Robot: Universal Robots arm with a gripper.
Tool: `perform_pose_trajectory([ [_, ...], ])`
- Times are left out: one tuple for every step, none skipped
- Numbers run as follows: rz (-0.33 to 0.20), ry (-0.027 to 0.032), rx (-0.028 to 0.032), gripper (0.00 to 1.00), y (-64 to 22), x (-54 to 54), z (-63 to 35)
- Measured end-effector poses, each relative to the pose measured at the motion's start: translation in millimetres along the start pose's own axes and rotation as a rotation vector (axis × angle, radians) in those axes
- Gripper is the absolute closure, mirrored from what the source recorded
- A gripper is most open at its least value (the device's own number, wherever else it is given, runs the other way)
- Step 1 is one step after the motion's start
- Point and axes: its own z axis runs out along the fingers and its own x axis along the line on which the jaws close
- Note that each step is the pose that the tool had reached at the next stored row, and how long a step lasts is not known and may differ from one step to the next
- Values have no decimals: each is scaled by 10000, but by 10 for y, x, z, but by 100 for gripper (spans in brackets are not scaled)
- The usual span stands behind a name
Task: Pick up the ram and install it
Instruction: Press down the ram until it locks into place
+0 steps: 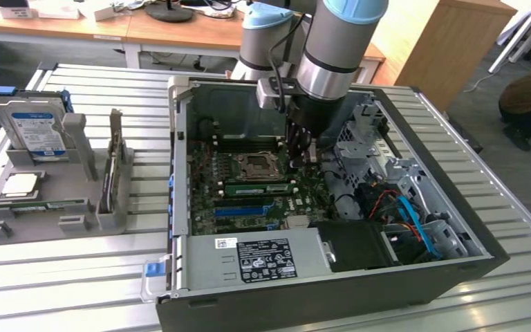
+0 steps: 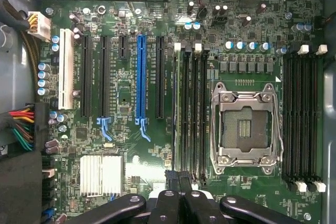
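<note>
While the arm reaches down into the open computer case (image 1: 184, 173) in the middle of the exterior view, its tool (image 1: 301, 163) hangs low over the motherboard, just to the exterior view's right of the empty processor socket (image 1: 258, 164). From the wrist camera, the tool (image 2: 178, 180) has its two black fingers (image 2: 171, 176) drawn together with nothing between them, the tips right over one end of the memory slots. The ram (image 1: 258, 187) sits in a slot just below the socket in the exterior view, a slim green stick lying level along the board; in the wrist view the ram (image 2: 180, 108) stands in the slot farthest from the socket (image 2: 244, 124), between it and the long blue slot (image 2: 140, 77). At the exterior view's lower centre the power supply (image 1: 256, 256) shows its black label. On the slatted bench (image 1: 81, 277), at the exterior view's left, a grey holder (image 1: 25, 221) carries a hard drive (image 1: 30, 128) standing upright.
</note>
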Motion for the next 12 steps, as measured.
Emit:
perform_pose_trajectory([
  [0, 0, 0, 89, -1, 0, 0],
  [-1, 0, 0, 89, -4, 0, 0],
  [-2, 0, 0, 89, -8, 0, 0],
  [-1, 0, 0, 89, -12, 0, 0],
  [0, 0, 0, 89, -17, 0, 0],
  [-1, 1, 0, 89, -24, 0, 0],
  [-1, 1, 0, 89, -32, 1, 0],
  [0, 0, 0, 89, -40, 1, 0],
  [-1, -1, 0, 89, -49, 1, 0],
  [0, -1, 0, 89, -58, 1, 0],
  [-1, -1, -1, 89, -67, 2, -1],
  [-1, 0, -1, 89, -78, 2, -1],
])
